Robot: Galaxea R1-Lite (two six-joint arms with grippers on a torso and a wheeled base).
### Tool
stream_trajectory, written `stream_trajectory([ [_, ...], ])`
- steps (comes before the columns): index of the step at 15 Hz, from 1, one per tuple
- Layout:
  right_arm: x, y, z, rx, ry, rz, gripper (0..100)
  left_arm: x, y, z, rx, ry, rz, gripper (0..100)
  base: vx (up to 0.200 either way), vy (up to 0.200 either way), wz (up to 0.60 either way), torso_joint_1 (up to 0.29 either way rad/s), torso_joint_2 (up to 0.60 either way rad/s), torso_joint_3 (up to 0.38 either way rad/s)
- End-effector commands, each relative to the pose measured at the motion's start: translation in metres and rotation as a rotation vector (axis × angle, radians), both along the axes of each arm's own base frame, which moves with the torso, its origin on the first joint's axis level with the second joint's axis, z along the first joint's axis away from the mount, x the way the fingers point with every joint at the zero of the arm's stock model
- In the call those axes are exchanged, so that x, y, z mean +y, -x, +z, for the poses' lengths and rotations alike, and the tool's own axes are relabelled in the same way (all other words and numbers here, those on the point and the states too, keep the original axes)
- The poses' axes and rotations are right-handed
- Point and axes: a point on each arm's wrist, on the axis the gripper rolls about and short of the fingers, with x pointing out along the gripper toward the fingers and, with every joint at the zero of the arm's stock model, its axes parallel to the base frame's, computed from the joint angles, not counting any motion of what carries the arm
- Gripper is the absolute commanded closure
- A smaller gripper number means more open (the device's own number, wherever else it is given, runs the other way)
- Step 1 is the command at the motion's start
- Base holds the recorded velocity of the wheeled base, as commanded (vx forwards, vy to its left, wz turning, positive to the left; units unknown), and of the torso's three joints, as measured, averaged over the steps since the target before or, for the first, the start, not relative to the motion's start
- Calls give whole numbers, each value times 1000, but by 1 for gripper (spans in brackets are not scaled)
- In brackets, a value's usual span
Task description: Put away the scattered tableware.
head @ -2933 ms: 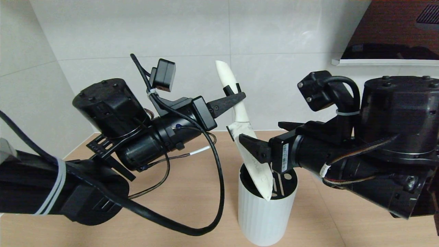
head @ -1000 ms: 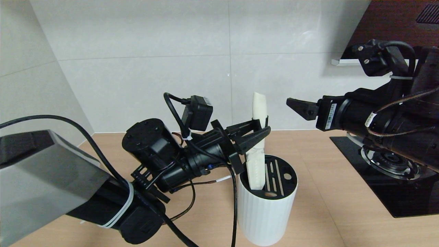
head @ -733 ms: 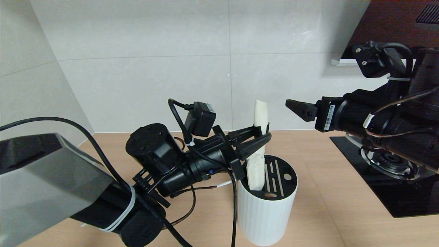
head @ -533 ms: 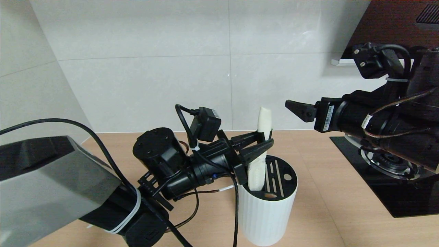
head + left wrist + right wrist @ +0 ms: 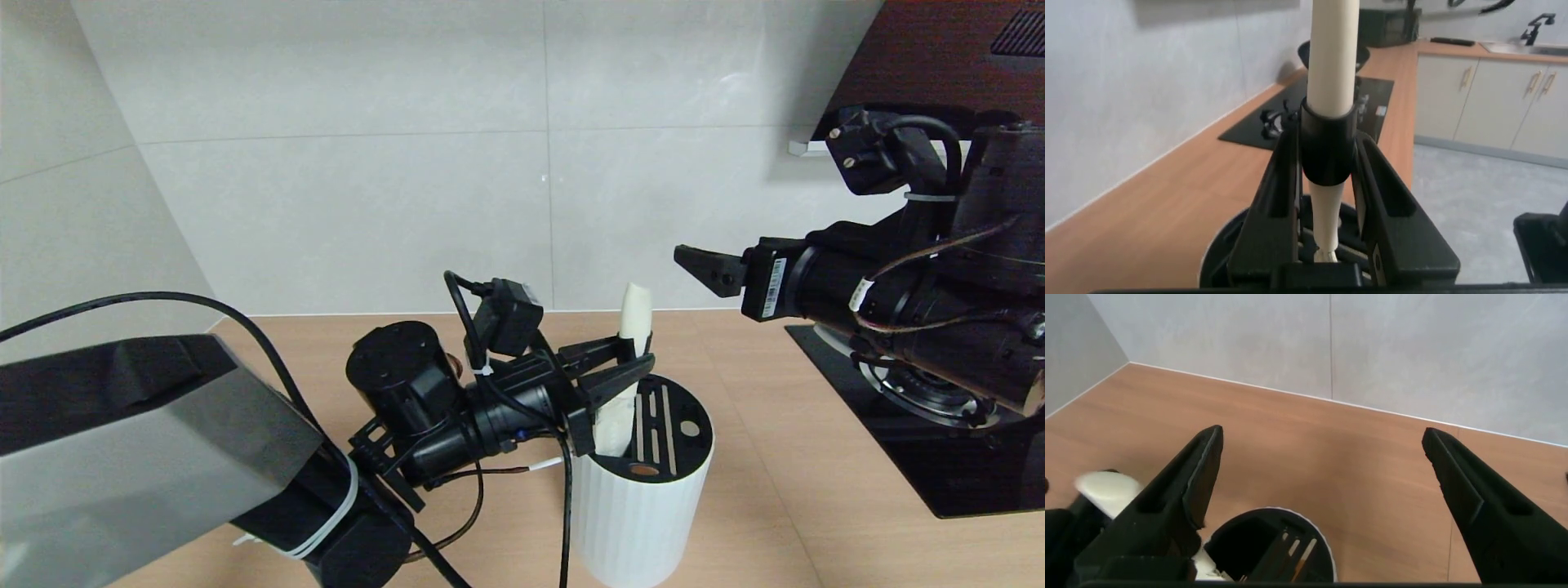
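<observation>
A white knife stands upright with its blade sunk into a slot of the white ribbed knife block (image 5: 641, 506); its pale handle (image 5: 634, 313) sticks up above the block. My left gripper (image 5: 638, 362) is shut on that handle just above the block's top. In the left wrist view the handle (image 5: 1333, 57) rises between the fingers of my left gripper (image 5: 1328, 163). My right gripper (image 5: 707, 270) hangs open and holding nothing, above and to the right of the block. From the right wrist view, the right gripper (image 5: 1321, 437) looks down on the block (image 5: 1266, 543) and the handle's end (image 5: 1106, 488).
The block stands on a wooden counter (image 5: 775, 474) against a grey tiled wall. A black hob (image 5: 922, 441) lies on the counter to the right, under my right arm. A dark range hood (image 5: 939, 65) hangs at the top right.
My left gripper has lowered the knife deeper into the block. The right gripper, beside the blade at first, has drawn up and to the right.
</observation>
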Motion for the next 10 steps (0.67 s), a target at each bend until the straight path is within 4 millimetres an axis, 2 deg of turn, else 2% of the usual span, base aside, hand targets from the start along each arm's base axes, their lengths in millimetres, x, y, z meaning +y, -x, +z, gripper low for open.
stream_trajectory([
  [1, 1, -1, -1, 2, 2, 1, 0, -3, -2, -8, 16, -13, -3, 100, 0, 0, 0, 0, 0, 0],
  [10, 1, -1, -1, 2, 2, 1, 0, -3, -3, -23, 52, -43, -2, 100, 0, 0, 0, 0, 0, 0],
])
